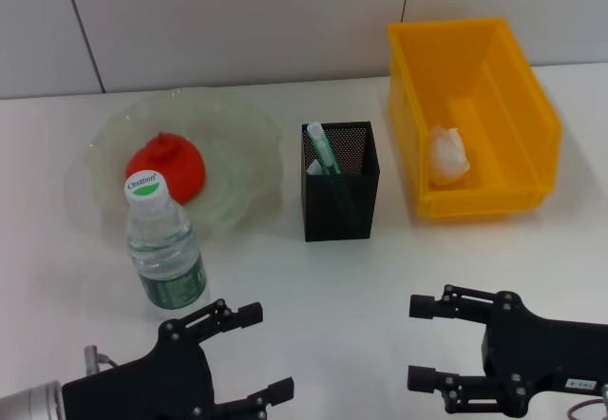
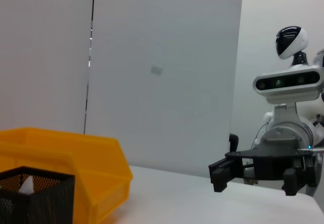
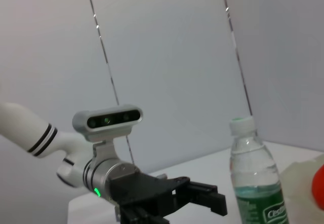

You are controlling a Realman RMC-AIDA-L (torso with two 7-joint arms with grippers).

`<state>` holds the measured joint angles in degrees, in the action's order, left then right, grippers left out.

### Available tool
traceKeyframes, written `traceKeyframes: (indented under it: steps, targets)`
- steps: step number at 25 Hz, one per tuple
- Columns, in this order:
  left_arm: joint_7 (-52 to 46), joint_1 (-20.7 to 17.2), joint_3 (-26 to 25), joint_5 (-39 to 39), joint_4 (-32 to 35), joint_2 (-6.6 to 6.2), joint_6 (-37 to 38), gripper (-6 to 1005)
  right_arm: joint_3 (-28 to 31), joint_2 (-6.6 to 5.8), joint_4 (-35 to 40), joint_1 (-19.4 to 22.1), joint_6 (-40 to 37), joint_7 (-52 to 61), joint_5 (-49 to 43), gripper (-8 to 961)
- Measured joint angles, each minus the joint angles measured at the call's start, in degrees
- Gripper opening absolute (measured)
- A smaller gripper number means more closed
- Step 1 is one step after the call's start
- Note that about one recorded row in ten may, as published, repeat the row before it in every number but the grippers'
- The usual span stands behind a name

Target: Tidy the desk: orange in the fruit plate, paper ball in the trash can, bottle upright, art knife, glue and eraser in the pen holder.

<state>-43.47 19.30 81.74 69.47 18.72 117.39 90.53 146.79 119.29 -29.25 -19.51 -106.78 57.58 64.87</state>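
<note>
Left gripper (image 1: 255, 353) fingers spread, holding nothing, clear green-label plastic bottle (image 1: 166, 245) upright just beyond, right gripper (image 1: 426, 342) fingers spread too, w/ black mesh pen holder (image 1: 340, 181) farther beyond on white desk (image 1: 323, 287).

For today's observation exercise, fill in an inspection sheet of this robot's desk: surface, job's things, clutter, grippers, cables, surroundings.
Surface: white table.
Job's things: orange in the fruit plate; paper ball in the trash can; bottle upright beside the plate; pen holder holding a green-and-white stick; eraser and art knife not made out.
Clutter: nothing seen.
Grippers: left gripper and right gripper open, empty, at the near edge.
Cables: thin wire by the right arm.
Surroundings: pale panelled wall.
</note>
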Motion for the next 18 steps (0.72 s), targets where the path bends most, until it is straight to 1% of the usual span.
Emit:
traceKeyframes:
  steps: [12,18]
  targets:
    - [-0.25,-0.77,0.08,-0.22,-0.14,-0.74,-0.53,842,-0.97,0.07,0.07,-0.88,2.02,0.09,0.01,774]
    - [-2.22,-0.67,0.18,0.00,-0.16,-1.60,-0.30,842,-1.07,0.07,0.01,-0.92,2.20,0.09,0.05,774]
